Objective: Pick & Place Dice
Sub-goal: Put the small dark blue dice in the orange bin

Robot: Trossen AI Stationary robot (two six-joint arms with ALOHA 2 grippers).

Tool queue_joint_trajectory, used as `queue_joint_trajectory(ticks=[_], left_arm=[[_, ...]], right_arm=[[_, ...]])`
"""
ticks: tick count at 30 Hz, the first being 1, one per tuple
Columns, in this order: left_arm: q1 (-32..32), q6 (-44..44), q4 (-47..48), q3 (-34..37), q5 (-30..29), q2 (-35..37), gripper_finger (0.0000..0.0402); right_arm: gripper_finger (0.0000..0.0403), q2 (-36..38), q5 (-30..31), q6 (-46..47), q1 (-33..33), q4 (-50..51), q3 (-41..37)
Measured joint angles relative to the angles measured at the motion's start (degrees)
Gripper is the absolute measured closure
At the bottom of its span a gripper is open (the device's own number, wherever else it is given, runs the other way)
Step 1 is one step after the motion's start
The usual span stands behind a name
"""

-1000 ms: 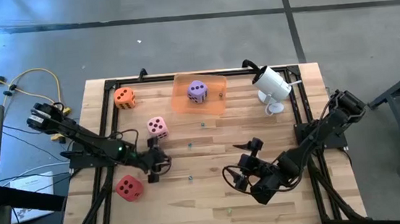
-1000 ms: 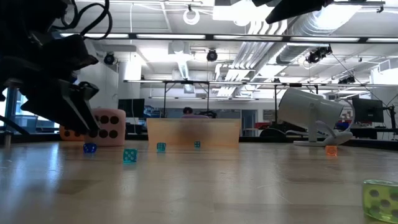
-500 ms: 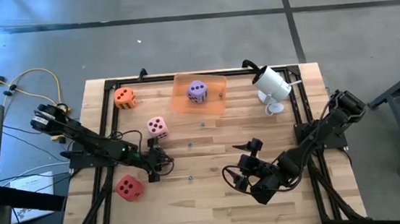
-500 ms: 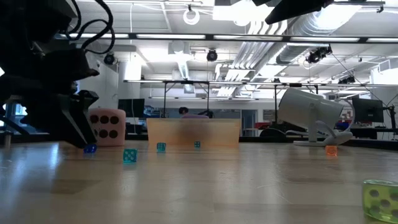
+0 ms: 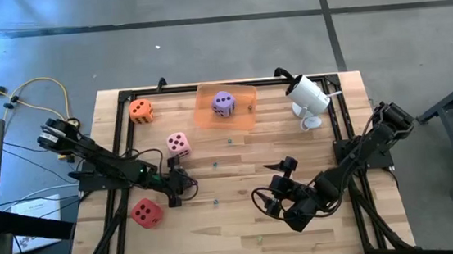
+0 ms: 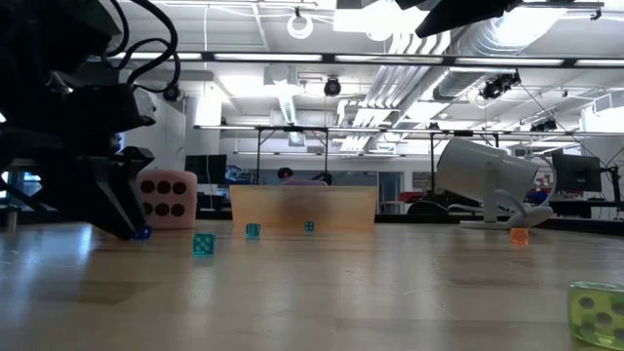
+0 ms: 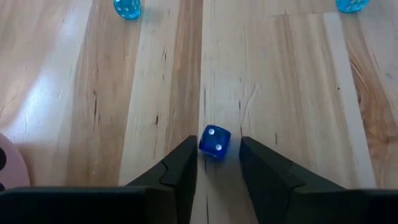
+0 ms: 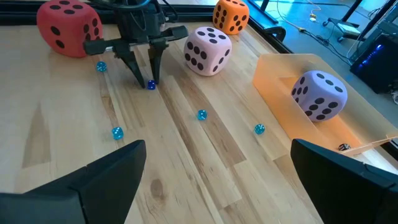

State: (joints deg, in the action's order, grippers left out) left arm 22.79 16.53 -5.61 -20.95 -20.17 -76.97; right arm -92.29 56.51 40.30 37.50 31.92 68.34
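Four foam dice show in the high view: red (image 5: 146, 211), pink (image 5: 178, 144), orange (image 5: 141, 110), and purple (image 5: 224, 103), which lies in the translucent orange tray (image 5: 244, 115). My left gripper (image 5: 175, 196) is low over the table between the red and pink dice. It is open, and its fingertips stand on either side of a small blue die (image 7: 215, 142) that rests on the wood. The right wrist view shows the gripper (image 8: 149, 79) over this die (image 8: 150, 85). My right gripper (image 5: 274, 184) hangs wide open above the table's middle right and holds nothing.
Small cyan dice (image 8: 117, 132), (image 8: 201, 114), (image 8: 259, 129) lie scattered on the wood. A small green die (image 6: 597, 312) sits near the front, and a white camera-like device (image 5: 308, 95) stands at the far right. A black frame edges the table.
My left gripper has sunk a little toward the table and tipped further down. Its fingertips have come down around the small blue die. The dice have not moved.
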Motion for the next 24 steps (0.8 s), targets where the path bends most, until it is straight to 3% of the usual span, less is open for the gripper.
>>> queue_joint_trajectory(ticks=[7,14,24], left_arm=[[0.04,0.02,-0.07,0.0,0.17,-0.02,0.0365],[-0.02,-0.26,-1.26,-0.86,-0.14,0.12,0.0368],[-2.61,-17.4,-2.31,-13.1,-21.38,3.43,0.0368]], right_arm=[[0.001,0.0,0.04,-0.01,0.0,0.01,0.0],[0.001,0.0,0.07,-0.01,0.0,0.01,0.0],[0.001,0.0,0.03,0.29,-0.81,-0.01,0.01]])
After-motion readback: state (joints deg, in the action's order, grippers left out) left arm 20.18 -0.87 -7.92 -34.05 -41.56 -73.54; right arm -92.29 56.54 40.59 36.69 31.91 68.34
